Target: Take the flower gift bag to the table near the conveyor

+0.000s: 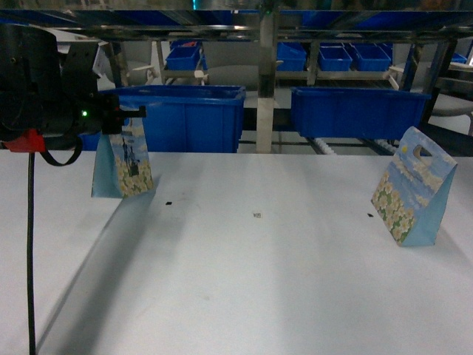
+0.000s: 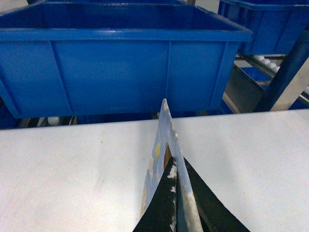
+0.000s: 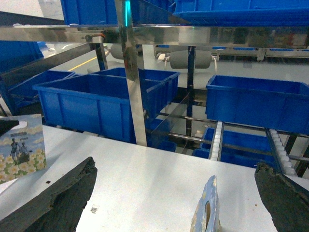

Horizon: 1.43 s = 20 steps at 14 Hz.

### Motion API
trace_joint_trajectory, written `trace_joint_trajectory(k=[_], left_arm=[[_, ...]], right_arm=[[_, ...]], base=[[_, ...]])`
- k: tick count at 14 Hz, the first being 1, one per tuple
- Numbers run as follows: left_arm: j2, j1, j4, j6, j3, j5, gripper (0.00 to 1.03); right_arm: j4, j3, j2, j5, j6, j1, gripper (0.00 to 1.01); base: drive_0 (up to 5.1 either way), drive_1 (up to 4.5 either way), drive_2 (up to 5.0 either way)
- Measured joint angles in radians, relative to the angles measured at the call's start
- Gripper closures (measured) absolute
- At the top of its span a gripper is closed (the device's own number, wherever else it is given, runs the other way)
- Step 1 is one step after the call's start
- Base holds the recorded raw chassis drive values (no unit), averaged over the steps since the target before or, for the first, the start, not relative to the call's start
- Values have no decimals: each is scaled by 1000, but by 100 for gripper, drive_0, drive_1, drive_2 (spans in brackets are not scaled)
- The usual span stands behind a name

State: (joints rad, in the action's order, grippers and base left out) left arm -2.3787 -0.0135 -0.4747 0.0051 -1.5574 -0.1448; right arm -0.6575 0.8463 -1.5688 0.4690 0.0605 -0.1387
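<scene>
Flower gift bag [image 1: 123,164] at upper left of the head view, pinched at its top edge by left pincer [image 2: 176,193], base at or just above the white desk [image 1: 244,281]. Second bag [image 1: 414,188] standing at right, ahead of wide-apart fingers of right pincer [image 3: 207,193]. Apparently delivered; release left. Beyond: conveyor [image 3: 217,140], blue bins [image 1: 185,115].

from where i stand, the left gripper [image 1: 118,115] is mostly swallowed by its own dark arm, and it covers the top of the flower gift bag [image 1: 123,166]. the left wrist view cuts that bag's lower part off at the bottom edge. the tiny dark specks [image 1: 256,215] on the table [image 1: 244,281] are too small to read. the right gripper [image 3: 176,203] shows only two fingers, tips in view.
</scene>
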Motion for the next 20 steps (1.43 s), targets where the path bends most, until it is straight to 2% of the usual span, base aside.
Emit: trace_joint_trajectory(k=[4, 5, 8, 11, 12, 14, 15, 16, 18, 20], left_arm=[[-24, 33, 18, -21, -23, 31, 101], [-24, 38, 21, -26, -25, 35, 95], [-28, 44, 23, -27, -23, 40, 64], [69, 42, 63, -32, 71, 91, 32], [116, 42, 81, -32, 95, 105, 25], [171, 41, 105, -36, 110, 97, 17], [272, 37, 113, -40, 128, 83, 5], [385, 35, 121, -64, 150, 56, 5], [544, 35, 101, -78, 195, 27, 5], [517, 31, 114, -78, 196, 28, 5]], right_arm=[[0, 0, 0, 0, 0, 0, 3], [0, 0, 0, 0, 0, 0, 3], [0, 0, 0, 0, 0, 0, 3], [0, 0, 0, 0, 0, 0, 3], [0, 0, 0, 0, 0, 0, 3], [0, 0, 0, 0, 0, 0, 3], [0, 0, 0, 0, 0, 0, 3], [0, 0, 0, 0, 0, 0, 3], [0, 0, 0, 1, 0, 0, 3], [0, 0, 0, 0, 0, 0, 3]], base=[[0, 0, 0], [0, 0, 0], [0, 0, 0], [0, 0, 0], [0, 0, 0], [0, 0, 0], [0, 0, 0], [0, 0, 0], [0, 0, 0], [0, 0, 0]])
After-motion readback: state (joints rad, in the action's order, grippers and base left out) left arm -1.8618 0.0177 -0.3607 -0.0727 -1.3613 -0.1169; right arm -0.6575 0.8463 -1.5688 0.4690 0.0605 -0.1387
